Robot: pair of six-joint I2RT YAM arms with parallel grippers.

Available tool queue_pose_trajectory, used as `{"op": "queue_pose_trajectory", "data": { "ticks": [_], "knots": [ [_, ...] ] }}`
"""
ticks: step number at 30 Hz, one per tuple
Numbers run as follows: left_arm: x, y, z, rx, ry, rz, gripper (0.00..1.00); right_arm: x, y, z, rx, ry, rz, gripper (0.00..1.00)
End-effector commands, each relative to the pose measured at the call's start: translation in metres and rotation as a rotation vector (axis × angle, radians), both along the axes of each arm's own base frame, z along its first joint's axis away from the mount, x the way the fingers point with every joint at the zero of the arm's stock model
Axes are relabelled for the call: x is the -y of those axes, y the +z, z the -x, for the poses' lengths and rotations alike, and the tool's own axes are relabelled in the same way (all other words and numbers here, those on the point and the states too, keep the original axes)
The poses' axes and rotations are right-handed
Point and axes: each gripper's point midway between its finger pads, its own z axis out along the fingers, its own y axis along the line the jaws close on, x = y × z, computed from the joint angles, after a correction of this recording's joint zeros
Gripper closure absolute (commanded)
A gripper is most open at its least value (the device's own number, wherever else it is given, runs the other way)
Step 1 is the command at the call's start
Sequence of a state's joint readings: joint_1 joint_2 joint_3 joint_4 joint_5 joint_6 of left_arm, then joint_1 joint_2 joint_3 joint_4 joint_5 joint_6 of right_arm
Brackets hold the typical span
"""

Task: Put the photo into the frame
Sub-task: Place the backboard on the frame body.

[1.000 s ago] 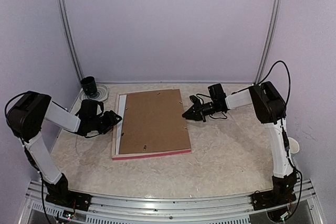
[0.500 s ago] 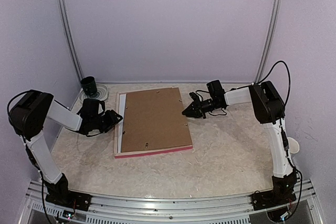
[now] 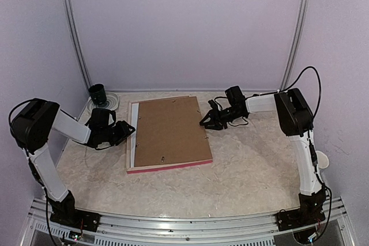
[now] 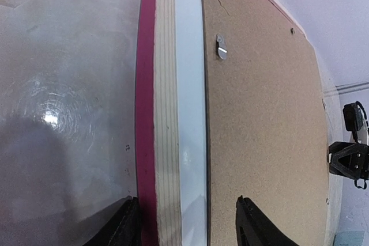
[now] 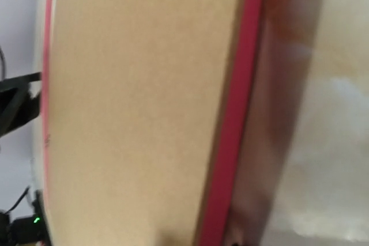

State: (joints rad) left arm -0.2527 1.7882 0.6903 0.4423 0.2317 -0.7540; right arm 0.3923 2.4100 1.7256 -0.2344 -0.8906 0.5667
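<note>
Frame [image 4: 164, 142] face down on desk [image 3: 253, 165], backing board [image 4: 259, 142] on top, white strip [image 4: 190, 142] bare at left. Left gripper [image 4: 185, 214] open astride that edge; right gripper [image 3: 206, 124] state unclear. Risk: push skews board, frame slides.

The pink-red frame [image 3: 167, 168] lies flat, seemingly face down, pale wood back up.

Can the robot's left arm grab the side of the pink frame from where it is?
Probably yes. The left gripper is right at the left edge of the frame, jaws open, with one finger over the table and one over the brown backing board. Nothing sits in between.
</note>
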Motion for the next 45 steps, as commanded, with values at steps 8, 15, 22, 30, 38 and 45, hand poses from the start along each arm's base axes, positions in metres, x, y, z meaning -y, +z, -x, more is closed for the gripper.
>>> {"op": "queue_pose_trajectory", "data": {
  "ticks": [8,15,22,30,38,45],
  "knots": [
    [0.007,-0.049,0.039,-0.188,-0.055,-0.017,0.44,0.029,0.01,0.008,0.095,-0.069,0.202,0.58],
    [0.006,-0.051,0.041,-0.193,-0.055,-0.017,0.44,0.037,0.011,0.028,0.117,-0.06,0.256,0.58],
    [0.008,-0.053,0.041,-0.197,-0.056,-0.001,0.44,0.036,0.004,0.04,0.119,-0.032,0.27,0.58],
    [0.008,-0.053,0.043,-0.199,-0.052,-0.001,0.44,0.03,0.01,0.044,0.136,-0.013,0.258,0.58],
    [0.007,-0.055,0.044,-0.201,-0.052,0.001,0.44,0.033,-0.002,0.055,0.116,0.004,0.281,0.58],
    [0.007,-0.057,0.046,-0.204,-0.05,0.003,0.44,0.03,0.0,0.059,0.13,0.021,0.291,0.58]
  ]
}}
